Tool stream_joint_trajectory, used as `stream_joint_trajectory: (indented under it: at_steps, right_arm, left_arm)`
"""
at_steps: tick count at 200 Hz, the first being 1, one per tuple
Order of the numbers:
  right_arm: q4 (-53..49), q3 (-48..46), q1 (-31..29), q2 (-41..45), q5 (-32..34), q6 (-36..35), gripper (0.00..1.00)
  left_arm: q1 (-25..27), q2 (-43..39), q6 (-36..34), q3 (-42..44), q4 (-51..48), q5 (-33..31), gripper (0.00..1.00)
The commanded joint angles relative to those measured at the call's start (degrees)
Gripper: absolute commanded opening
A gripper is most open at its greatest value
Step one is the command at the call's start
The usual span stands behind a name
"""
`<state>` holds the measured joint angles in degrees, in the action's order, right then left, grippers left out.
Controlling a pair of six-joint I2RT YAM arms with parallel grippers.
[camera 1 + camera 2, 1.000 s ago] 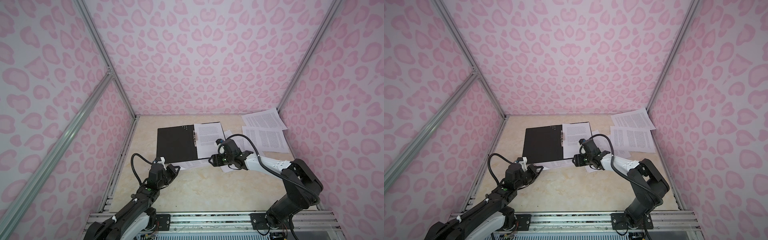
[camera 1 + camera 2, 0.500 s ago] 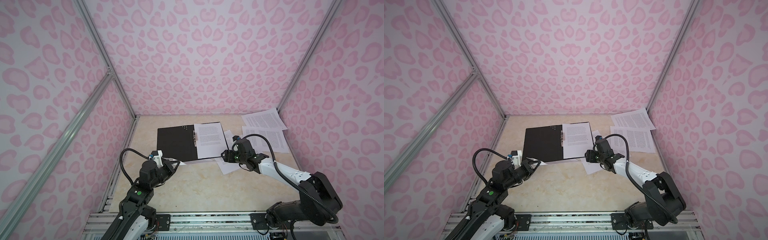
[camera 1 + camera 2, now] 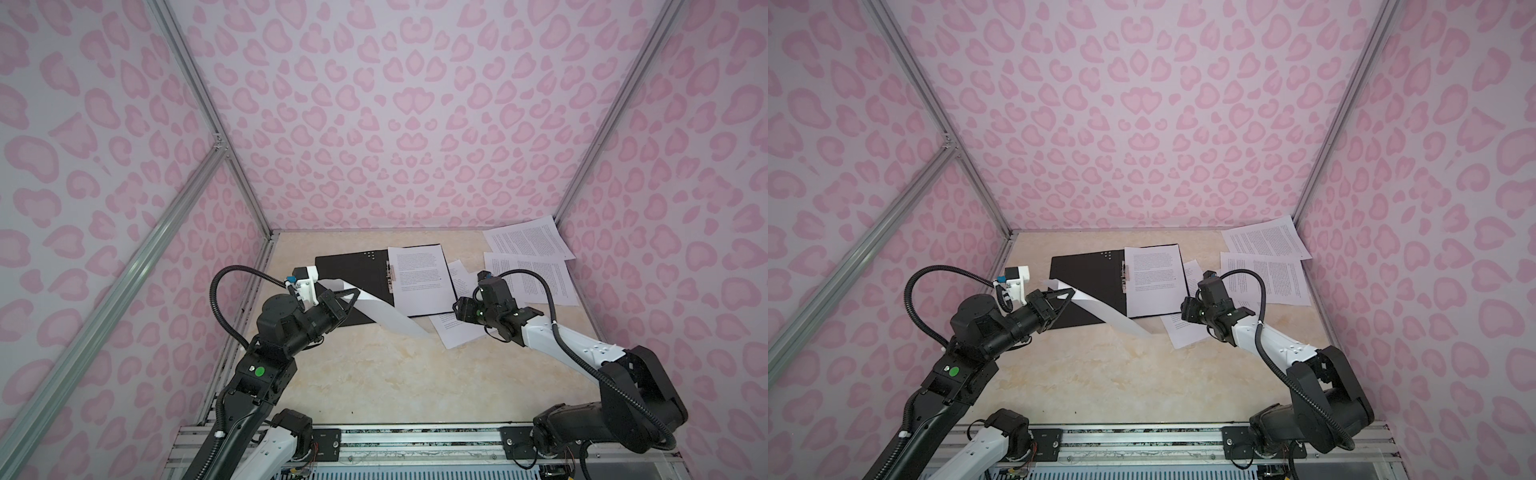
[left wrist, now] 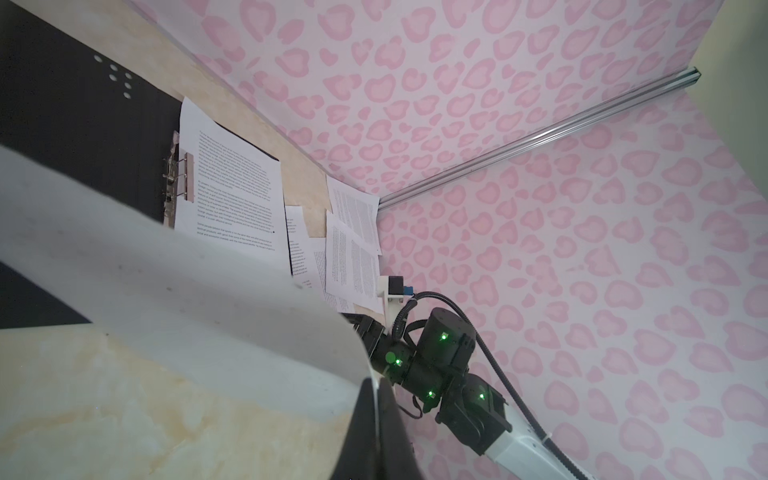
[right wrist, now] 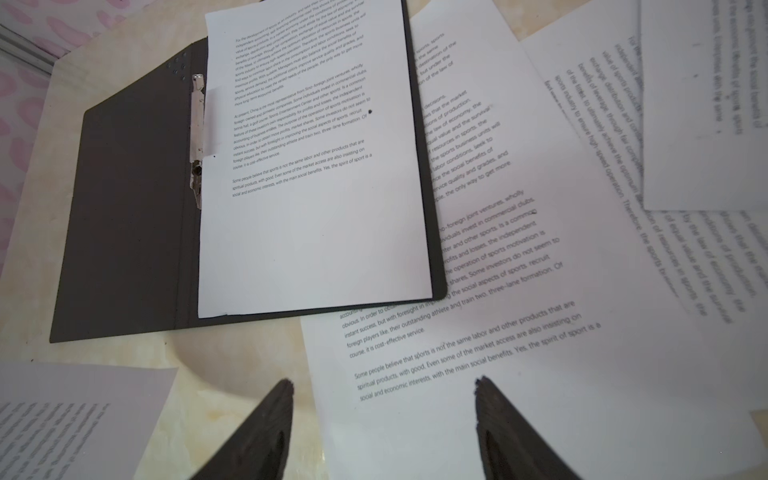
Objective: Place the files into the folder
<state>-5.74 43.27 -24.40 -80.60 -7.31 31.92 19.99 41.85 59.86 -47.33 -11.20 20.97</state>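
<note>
The folder (image 3: 353,266) has black covers and a metal clip. It lies open and flat on the surface (image 3: 374,374), toward twelve o'clock from the middle. One printed sheet (image 3: 419,278) already rests on its right half, just beside the metal clip (image 5: 197,124) at the spine.

My left tool (image 3: 351,297) is clamped on the corner of a second sheet, the held sheet (image 3: 382,311), and has it lifted off the surface. The paper sags away from the tool toward four o'clock, blank side up, and its free end hangs past the folder's near edge. My right tool (image 5: 382,382) stands open with nothing in it. It hovers low over a loose sheet (image 5: 498,291) at about four o'clock of the folder, and one edge of that sheet is tucked under the folder's cover. Two more sheets (image 3: 536,274) overlap at two o'clock, by the right wall.

As I read it, I am mid-carry with one file, and most of the files are not yet in. The next move calls for swinging the held sheet toward one o'clock until it hangs over the filed page. Then I should square its edges, lower it and let go. Limp paper may fold under itself or drag the filed page askew, so I would go slowly and perhaps steady that page with the right tool.
</note>
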Motion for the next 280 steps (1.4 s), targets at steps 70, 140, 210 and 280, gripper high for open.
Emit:
stream_joint_trajectory:
  at_steps: [70, 140, 210, 280]
  right_arm:
    - [0.3, 0.2, 0.1, -2.5, -0.4, -0.4, 0.71]
    - [2.8, -1.1, 0.1, -0.4, -4.2, -0.6, 0.89]
    - [5.3, -1.7, 0.1, -0.8, -8.1, 0.0, 0.97]
    - [11.5, -4.1, -2.7, 0.1, -14.0, 6.7, 0.96]
  left_arm:
    - [0.0, 28.9, -2.0, -26.1, 3.2, 0.9, 0.03]
    - [-1.2, 40.9, -1.2, -37.6, 9.5, 2.5, 0.03]
    - [-2.5, 36.0, 2.2, -10.5, 24.5, 1.8, 0.03]
    - [-2.6, 39.3, 9.9, 12.7, 37.3, -6.0, 0.03]
